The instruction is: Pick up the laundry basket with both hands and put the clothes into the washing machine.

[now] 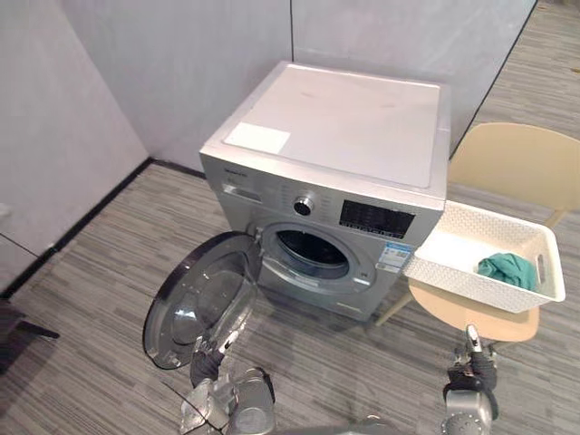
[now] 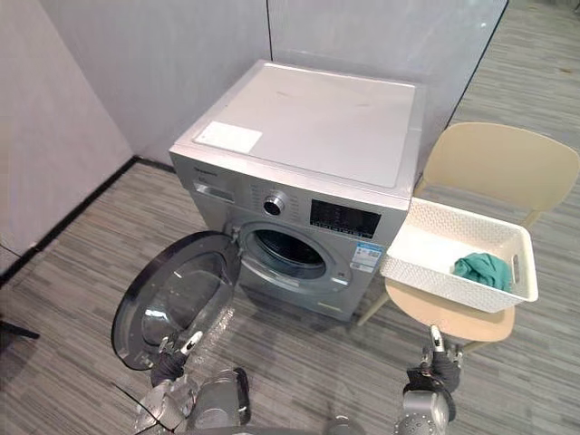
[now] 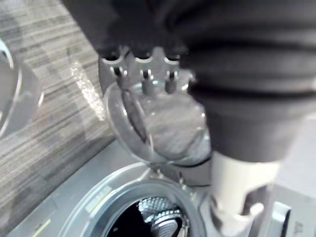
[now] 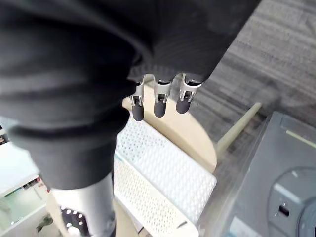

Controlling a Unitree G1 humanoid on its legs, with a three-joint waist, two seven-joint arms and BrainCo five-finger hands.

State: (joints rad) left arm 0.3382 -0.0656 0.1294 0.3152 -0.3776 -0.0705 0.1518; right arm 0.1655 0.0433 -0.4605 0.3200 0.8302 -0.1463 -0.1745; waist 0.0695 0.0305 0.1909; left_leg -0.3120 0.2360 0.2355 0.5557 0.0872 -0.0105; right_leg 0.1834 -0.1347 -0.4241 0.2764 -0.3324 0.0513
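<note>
Basket (image 1: 480, 283) w/ green cloth (image 1: 507, 268) on chair (image 1: 512, 163), 3 o'clock of washer (image 1: 344, 127); door (image 1: 195, 304) open. L robot hand (image 1: 205, 366) at 7, R robot hand (image 1: 473, 362) at 5: both spread, empty.

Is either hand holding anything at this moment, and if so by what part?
Nothing is held. The left hand and right hand hang open, apart from the basket, which sits untouched on the chair.

The washing machine (image 1: 362, 127) has a smooth, satin silver shell and a matt pale top. Its door (image 1: 199, 304) is glossy clear glass in a dark rim. The basket (image 1: 444, 272) is white perforated plastic and holds crumpled green cloth (image 1: 507, 269). The chair (image 1: 517, 163) looks like smooth matt beige plastic.
</note>
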